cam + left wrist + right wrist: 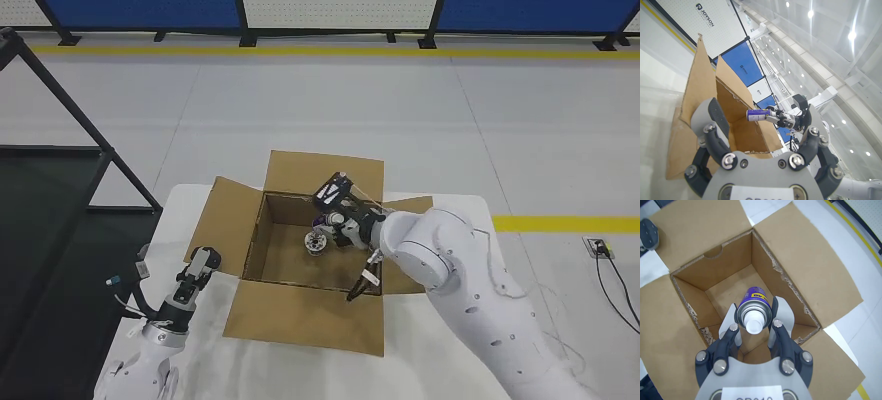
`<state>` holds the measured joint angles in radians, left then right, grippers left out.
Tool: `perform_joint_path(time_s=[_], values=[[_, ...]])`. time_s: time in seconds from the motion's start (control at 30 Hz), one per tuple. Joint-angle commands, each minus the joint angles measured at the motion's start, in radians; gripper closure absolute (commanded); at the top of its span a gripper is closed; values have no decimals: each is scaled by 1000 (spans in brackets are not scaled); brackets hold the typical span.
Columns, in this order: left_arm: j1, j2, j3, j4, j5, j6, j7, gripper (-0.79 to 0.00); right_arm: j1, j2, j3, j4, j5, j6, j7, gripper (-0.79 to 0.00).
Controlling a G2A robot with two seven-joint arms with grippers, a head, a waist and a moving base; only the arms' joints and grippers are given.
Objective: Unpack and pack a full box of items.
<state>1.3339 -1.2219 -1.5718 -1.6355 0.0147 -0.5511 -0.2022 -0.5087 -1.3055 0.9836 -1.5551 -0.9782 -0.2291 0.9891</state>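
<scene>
- Cardboard is the main material here: a brown box (730,262) stands on the white-covered table (300,375) with all 4 flaps folded outward.
- The right gripper (755,303) is clamped on a purple spray can (756,294), 1 finger on each side of the body just below the shoulder. The can's white cap points back at the wrist and its base points down into the box.
- The can hangs over the opening, nearer the far side of the box, and touches neither the walls nor the floor. The floor that shows past it has a round silver metal part on it.
- The left gripper (203,260) sits low beside the box's left flap, on the outside. Its fingers are spread wide with nothing between them.
- Judgement on the step: with 1 can in hand and a metal part still on the floor beneath, this is the middle of unpacking. The can is on its way out, and it is not the last item.
- The can has to rise above the flaps and then travel sideways to bare cloth.
</scene>
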Motion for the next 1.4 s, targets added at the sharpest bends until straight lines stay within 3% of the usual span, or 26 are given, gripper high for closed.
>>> perform_joint_path(time_s=[0.0, 0.33, 0.5, 0.67, 0.93, 1.37], values=[[0, 0, 0, 0, 0, 0, 0, -785, -42, 15, 72, -66, 1, 8, 5, 0], [0, 0, 0, 0, 0, 0, 0, -785, -355, 87, 475, -425, 35, -11, 50, 0], [0, 0, 0, 0, 0, 0, 0, -785, -477, 105, 656, -491, 83, 22, 55, 0], [0, 0, 0, 0, 0, 0, 0, -785, -546, 117, 763, -469, 90, 82, 73, 0], [0, 0, 0, 0, 0, 0, 0, -785, -533, 127, 783, -332, 80, 200, 131, 0], [0, 0, 0, 0, 0, 0, 0, -785, -550, 129, 760, -334, 66, 190, 99, 0]])
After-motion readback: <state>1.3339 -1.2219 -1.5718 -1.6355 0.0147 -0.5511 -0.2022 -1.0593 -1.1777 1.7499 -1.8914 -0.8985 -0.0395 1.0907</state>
